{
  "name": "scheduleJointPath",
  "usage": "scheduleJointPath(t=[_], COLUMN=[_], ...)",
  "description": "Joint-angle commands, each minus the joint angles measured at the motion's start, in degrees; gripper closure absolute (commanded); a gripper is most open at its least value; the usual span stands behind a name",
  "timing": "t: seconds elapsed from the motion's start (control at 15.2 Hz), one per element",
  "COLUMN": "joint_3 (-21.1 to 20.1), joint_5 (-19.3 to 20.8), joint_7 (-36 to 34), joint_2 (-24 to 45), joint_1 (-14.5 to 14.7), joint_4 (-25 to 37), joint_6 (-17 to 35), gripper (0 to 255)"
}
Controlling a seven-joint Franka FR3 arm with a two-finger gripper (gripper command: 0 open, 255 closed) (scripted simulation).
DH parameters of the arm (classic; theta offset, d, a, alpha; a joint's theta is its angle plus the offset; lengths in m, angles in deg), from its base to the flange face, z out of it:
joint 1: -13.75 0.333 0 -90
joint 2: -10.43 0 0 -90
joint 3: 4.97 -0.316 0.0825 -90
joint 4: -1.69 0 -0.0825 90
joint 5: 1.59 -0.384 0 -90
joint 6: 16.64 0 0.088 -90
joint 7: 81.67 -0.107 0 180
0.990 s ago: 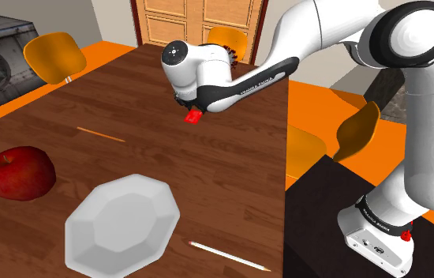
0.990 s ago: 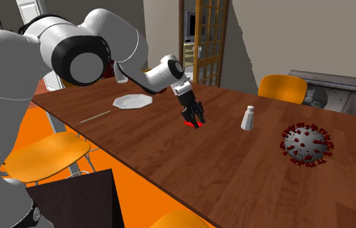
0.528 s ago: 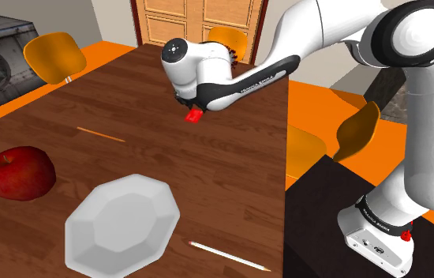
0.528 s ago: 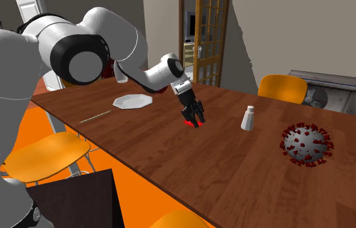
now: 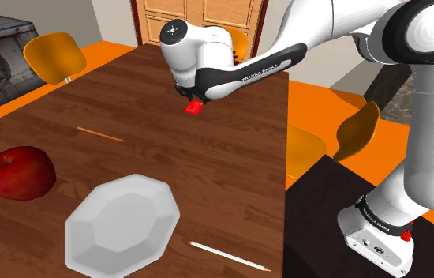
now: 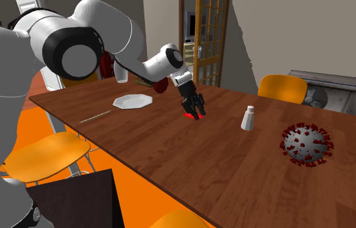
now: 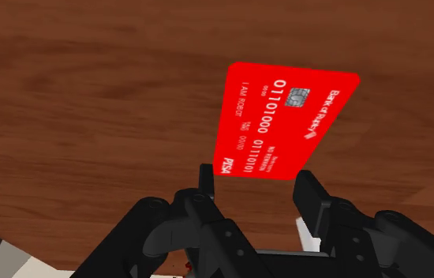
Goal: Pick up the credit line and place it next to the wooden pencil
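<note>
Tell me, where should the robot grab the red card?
By its two long edges, near one short end, coming from above. The card is thin and flat, so only its edges give a hold, and its narrow width fits the tool, which clasps it that way now.

The white arm [image 5: 318,24] arches high over the desk [image 5: 89,95], its forearm sloping down towards the desk's far end. The wrist points the black gripper [image 7: 256,185] down, a little above the desk top. Its fingers [image 7: 312,199] clasp the red card [image 7: 286,126] between them near one end.
</note>
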Motion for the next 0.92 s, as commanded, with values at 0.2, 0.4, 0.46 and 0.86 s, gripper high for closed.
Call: scheduleJointPath(t=[0.2,0.4,0.46,0.86], joint_3=[-0.60,-2.13,-2.65,-5.88], joint_5=[-1.25,-2.54,-3.00,-6.09], joint_7=[1.82,-1.39,-2.42,-8.27], joint_2=[-1.35,-4.83,-5.90,-11.34], joint_1=[-0.14,0.38,0.62,2.72], joint_4=[1.33,-3.76,-5.27,-12.64], joint_6=[-1.88,-1.99,-2.08,-3.23], gripper=[255,255,255,255])
